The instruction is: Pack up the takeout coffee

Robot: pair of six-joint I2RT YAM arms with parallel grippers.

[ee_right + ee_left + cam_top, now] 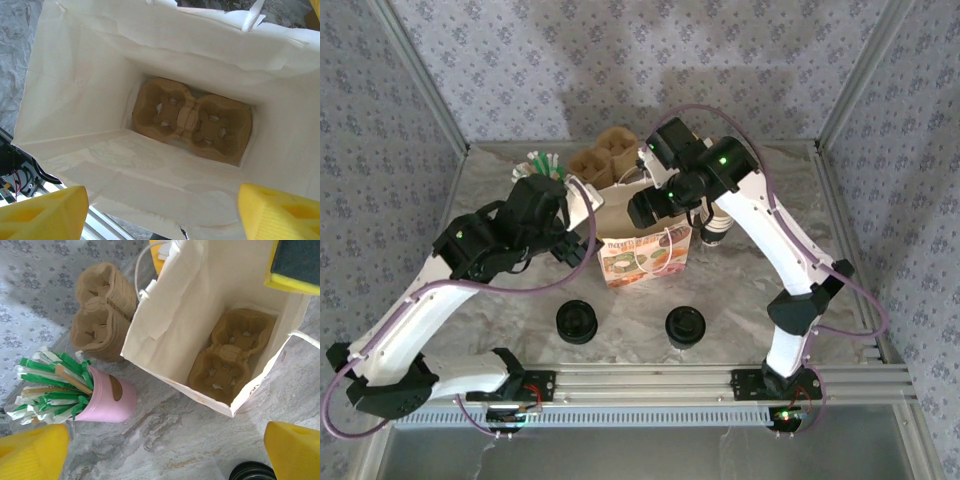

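So the white paper bag with string handles and a printed front (645, 258) stands open on the grey marbled surface (750, 290). A brown pulp two-cup carrier (192, 122) lies flat at the bottom of the bag, both wells empty.

The right tool (160, 210) hangs over the bag's mouth, its yellow fingers spread apart with nothing between them. The left tool (165, 452) sits just left of the bag, also wide apart and empty.

The takeout coffee (685, 327), a small cup under a round black plastic lid, stands in front of the bag toward its right, well apart from both tools. From above I mostly see the lid, and the cup body is hard to make out.

A second cup with a black lid (577, 322) is in front of the bag too, toward its left. Behind the bag are a stack of brown pulp carriers (603, 160) and a pink cup stuffed with green-and-white wrapped sticks (540, 162). Some cream paper cups (716, 228) are just right of the bag, half hidden by the right arm.
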